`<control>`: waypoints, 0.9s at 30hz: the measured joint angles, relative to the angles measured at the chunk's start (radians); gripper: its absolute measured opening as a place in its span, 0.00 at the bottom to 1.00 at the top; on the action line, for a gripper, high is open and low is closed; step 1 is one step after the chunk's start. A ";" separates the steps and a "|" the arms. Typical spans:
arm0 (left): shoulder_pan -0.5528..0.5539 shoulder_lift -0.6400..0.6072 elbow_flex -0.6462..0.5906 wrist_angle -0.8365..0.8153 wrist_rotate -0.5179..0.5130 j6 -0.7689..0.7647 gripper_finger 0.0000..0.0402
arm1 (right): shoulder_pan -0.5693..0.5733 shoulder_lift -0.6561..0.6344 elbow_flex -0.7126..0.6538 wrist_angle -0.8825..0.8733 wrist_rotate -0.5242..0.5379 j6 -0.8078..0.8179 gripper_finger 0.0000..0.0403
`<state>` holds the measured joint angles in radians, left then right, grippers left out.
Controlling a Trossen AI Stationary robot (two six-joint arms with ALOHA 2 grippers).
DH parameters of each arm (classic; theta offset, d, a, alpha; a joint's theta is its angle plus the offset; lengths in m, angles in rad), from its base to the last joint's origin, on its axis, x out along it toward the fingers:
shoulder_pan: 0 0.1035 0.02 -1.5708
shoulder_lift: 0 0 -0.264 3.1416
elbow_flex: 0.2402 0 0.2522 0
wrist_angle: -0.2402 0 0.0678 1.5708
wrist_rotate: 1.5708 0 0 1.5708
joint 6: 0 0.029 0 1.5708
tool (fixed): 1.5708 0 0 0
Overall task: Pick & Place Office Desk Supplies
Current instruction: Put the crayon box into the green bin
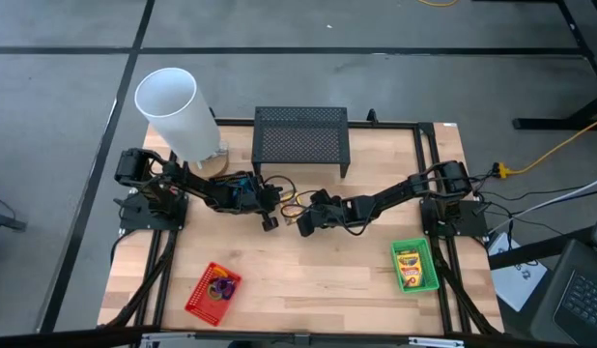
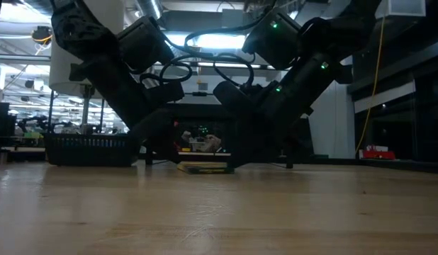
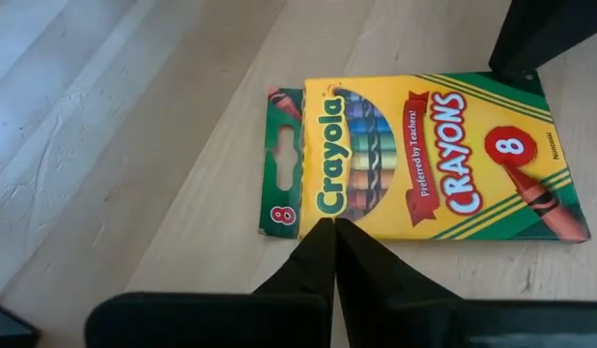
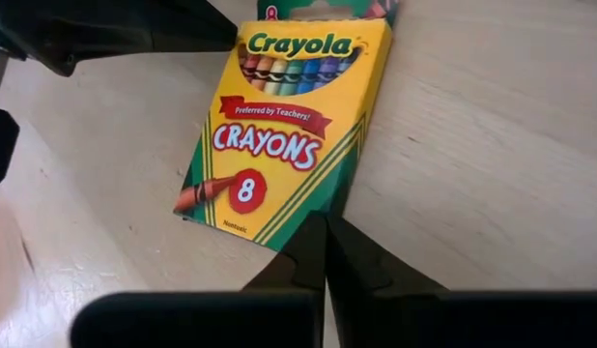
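A yellow-and-green crayon box (image 3: 424,155) lies flat on the wooden table near its middle, between my two arms; it also shows in the right wrist view (image 4: 284,126) and low on the table in the low view (image 2: 205,168). My left gripper (image 3: 334,227) is shut, its tips at one long edge of the box near the flap end. My right gripper (image 4: 325,224) is shut too, its tips at the opposite long edge near the box's bottom corner. From above, the left gripper (image 1: 270,221) and the right gripper (image 1: 304,226) stand close together. My left gripper's shut tips come down slanting at the box's long edge (image 3: 323,215) near the flap end; whether they touch it I cannot tell. My right gripper's shut tips stand at the box's edge by its bottom corner (image 4: 313,208); whether they touch it I cannot tell.
A big white cylinder (image 1: 171,111) stands at the far left and a wide black mesh stand (image 1: 300,137) at the far middle. A red basket (image 1: 197,300) with loops sits near left, a green basket (image 1: 429,275) with a crayon box near right. Bare wood lies between the baskets.
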<state>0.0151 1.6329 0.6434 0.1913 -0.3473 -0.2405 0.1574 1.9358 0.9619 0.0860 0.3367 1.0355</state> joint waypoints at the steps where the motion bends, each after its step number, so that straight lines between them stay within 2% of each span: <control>1: 0.000 0.000 0.000 0.000 0.000 0.000 0.02 | 0.000 0.000 0.000 0.000 -0.002 0.000 0.01; 10: 0.000 0.000 0.000 0.000 0.004 0.000 0.03 | 0.022 -0.012 0.000 -0.017 -0.020 -0.008 0.00; 23: -0.002 0.000 0.000 -0.006 0.037 -0.007 0.03 | 0.139 -0.097 0.003 -0.402 0.073 0.227 0.00; 27: -0.002 0.000 0.000 0.001 0.037 -0.010 0.03 | 0.153 -0.117 -0.002 -0.498 0.065 0.280 0.00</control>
<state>0.0131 1.6325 0.6434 0.1925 -0.3107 -0.2501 0.3104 1.8184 0.9604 -0.4117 0.4015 1.3160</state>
